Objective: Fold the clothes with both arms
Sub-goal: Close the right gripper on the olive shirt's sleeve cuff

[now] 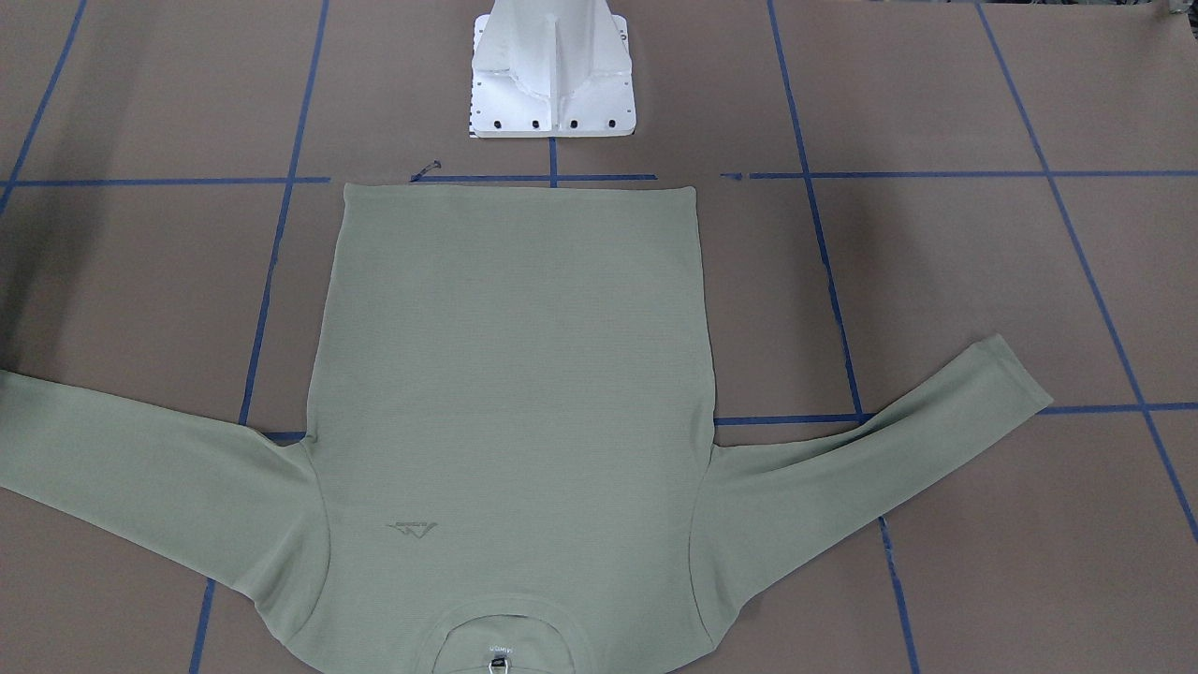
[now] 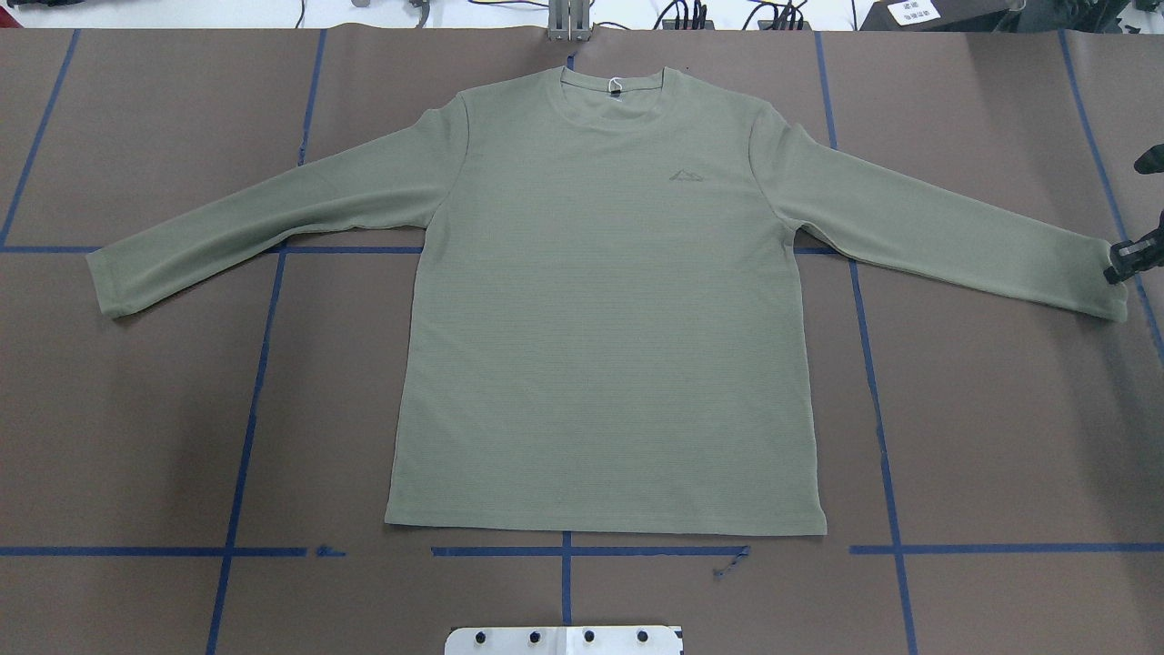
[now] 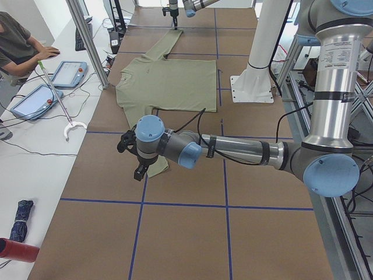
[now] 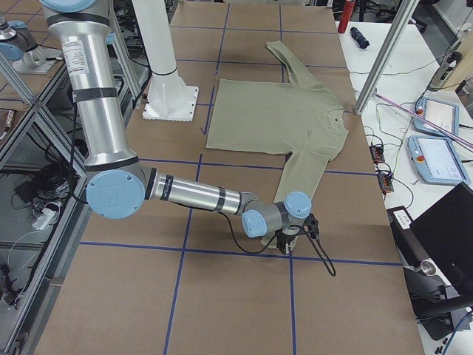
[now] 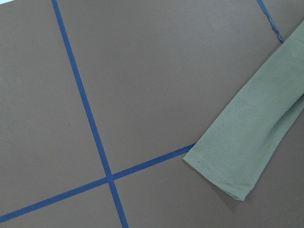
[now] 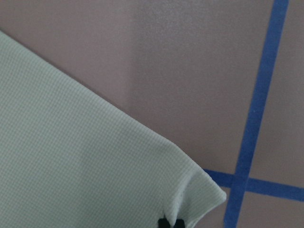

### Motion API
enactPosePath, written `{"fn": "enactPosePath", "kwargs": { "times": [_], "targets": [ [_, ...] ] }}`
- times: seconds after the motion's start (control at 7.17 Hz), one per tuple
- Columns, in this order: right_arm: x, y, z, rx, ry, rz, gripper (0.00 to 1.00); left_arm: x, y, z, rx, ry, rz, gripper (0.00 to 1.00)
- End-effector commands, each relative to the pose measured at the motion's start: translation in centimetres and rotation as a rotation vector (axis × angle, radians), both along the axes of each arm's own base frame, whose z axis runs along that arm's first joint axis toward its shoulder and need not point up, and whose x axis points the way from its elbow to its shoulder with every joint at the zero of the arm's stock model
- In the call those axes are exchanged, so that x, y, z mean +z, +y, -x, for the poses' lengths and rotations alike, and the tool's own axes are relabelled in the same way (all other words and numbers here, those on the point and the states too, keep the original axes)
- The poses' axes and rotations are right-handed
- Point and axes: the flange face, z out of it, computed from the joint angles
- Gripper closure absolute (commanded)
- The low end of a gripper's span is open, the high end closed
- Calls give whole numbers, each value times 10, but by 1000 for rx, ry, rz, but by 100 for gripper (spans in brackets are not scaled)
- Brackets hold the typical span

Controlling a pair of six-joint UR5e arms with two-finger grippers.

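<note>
The pale sage-green shirt lies flat and face up on the brown table, both sleeves spread out, with a white hang tag at the neck. My right gripper is at the right sleeve's cuff. In the right wrist view its fingertips are pinched together on the puckered cuff edge. My left gripper hovers well above the left sleeve's cuff. It shows only in the exterior left view, so I cannot tell whether it is open or shut. The left wrist view shows that cuff lying flat.
The white pedestal base stands just beyond the shirt's hem. Blue tape lines grid the table. Along the far edge are aluminium posts, tablets, cables and a seated person. A red bottle lies near the left end.
</note>
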Motion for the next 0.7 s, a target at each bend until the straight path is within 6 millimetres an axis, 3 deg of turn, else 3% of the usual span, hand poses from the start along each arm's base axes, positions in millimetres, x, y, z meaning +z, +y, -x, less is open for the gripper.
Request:
{"fn": "enactPosePath", "kwargs": {
  "times": [0.0,0.28,0.42,0.56],
  "targets": [
    [-6,-3,0,1,-4,-12,100,-1,0,0,1,3,-1,0],
    [-47,-12,4,12,-70,-49,100,-1,0,0,1,6,-1,0],
    [-86,-27,12,55,-125,-38,100,-1,0,0,1,6,0,0],
    [-135,-56,26,90,-184,-36,100,-2,-1,0,1,6,-3,0]
  ]
}}
